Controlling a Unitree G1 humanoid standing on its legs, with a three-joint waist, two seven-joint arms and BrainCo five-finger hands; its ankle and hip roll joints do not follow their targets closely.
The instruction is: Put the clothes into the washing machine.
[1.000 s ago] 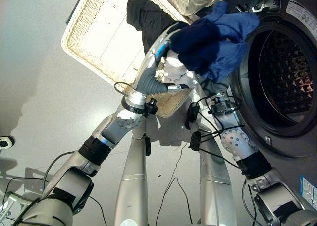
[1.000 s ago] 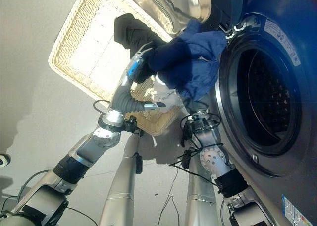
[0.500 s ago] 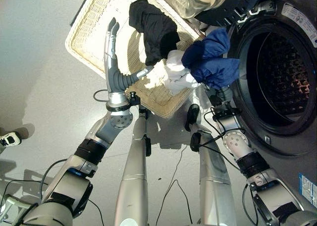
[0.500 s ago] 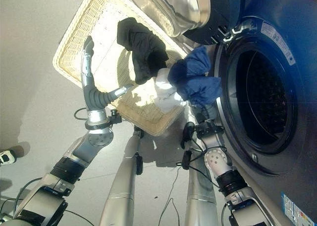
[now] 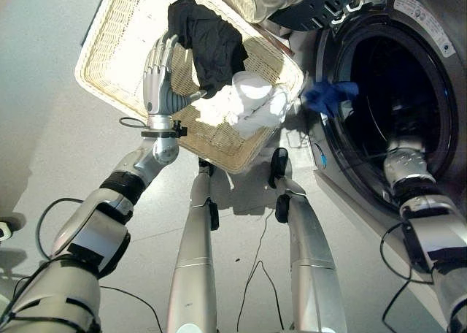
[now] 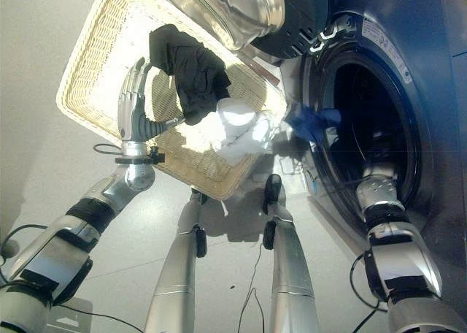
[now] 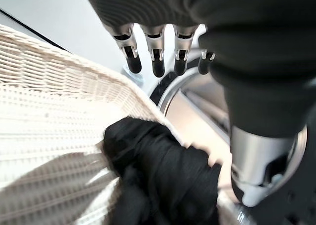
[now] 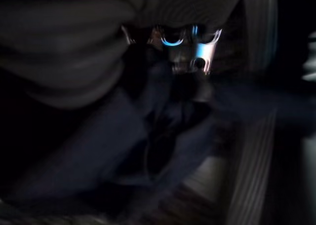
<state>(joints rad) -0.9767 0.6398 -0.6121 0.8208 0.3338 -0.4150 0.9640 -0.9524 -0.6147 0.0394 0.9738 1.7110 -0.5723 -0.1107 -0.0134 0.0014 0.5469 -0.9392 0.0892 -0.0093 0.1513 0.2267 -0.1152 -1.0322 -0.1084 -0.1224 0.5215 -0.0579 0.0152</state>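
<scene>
Left eye view: right arm deep in the washer (image 5: 408, 77) drum, blue cloth (image 5: 328, 96) trailing over its door rim, grip there unreadable. Left hand (image 5: 157, 74) relaxed, holding nothing, just beside black cloth (image 5: 208, 41) at the basket (image 5: 102, 70) far edge, nearer.

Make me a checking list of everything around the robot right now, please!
Surface: grey floor.
Job's things: blue cloth hangs over the dark round washing machine opening; black cloth and white cloth lie in the pale woven wicker basket.
Clutter: nothing seen.
Hands: left hand open over the basket; right hand reaches into the drum, fingers hidden.
Cables: thin black cables on the floor between the legs and along the arms.
Surroundings: shiny open machine door.
</scene>
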